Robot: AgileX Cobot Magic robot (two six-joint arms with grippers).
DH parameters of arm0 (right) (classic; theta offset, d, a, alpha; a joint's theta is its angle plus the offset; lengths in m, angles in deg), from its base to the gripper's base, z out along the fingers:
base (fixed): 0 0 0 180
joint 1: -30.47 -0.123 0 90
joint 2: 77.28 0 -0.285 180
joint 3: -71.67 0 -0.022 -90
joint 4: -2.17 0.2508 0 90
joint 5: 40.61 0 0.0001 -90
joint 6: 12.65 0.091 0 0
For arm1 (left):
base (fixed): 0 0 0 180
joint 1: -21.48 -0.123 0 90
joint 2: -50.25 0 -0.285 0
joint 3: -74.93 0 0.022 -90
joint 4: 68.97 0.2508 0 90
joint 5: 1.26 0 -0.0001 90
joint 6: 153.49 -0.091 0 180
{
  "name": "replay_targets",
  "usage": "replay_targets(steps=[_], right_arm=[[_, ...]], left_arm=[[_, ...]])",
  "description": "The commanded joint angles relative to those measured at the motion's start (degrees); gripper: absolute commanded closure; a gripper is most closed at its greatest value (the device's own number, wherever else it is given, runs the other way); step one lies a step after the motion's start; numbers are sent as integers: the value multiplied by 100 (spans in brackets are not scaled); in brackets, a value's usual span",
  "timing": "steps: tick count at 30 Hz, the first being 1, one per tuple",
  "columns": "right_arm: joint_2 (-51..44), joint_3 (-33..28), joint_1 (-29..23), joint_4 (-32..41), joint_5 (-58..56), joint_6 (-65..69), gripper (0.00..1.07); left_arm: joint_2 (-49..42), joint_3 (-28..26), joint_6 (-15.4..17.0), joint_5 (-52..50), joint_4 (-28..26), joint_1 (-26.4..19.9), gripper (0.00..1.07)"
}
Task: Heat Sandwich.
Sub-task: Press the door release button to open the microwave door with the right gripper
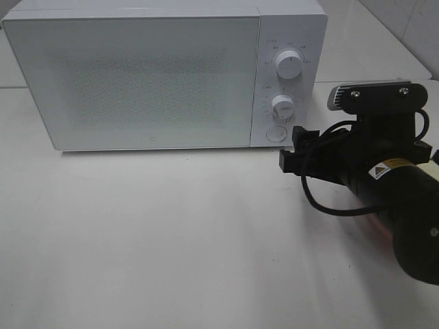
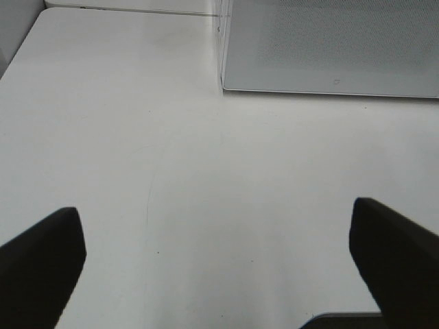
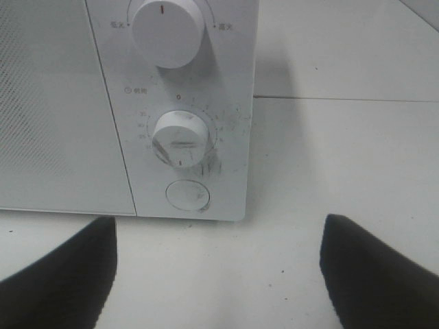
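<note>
On the white table [image 1: 171,240], faces a closed white microwave [image 1: 302,34] with the right gripper [image 1: 293,149], fingers spread wide and empty, just short of the round button [image 1: 276,133] beneath the lower dial [image 1: 282,105]. Covers the table's right side with the black right arm [image 1: 405,205] and its looped cable [image 1: 322,202]. Holds the left gripper [image 2: 214,219] likewise open and empty, low over bare tabletop near the microwave's front corner. Cannot tell the sandwich's whereabouts from any view, with the speckled door [image 1: 130,82] hiding the oven's inside.
</note>
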Motion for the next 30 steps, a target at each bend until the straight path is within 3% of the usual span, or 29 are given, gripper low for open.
replay_targets(steps=[1,15,23,30], right_arm=[[149,109,-258,321,201,-86,31],[321,264,-453,504,80,74,31],[321,264,-453,498,-103,1896,31],[321,258,-453,458,-269,4406,31]], left_arm=[[-132,11,6,-74,-6,-23,9],[-126,11,0,-74,0,-23,9],[-126,11,0,-74,0,-23,9],[-126,11,0,-74,0,-23,9]])
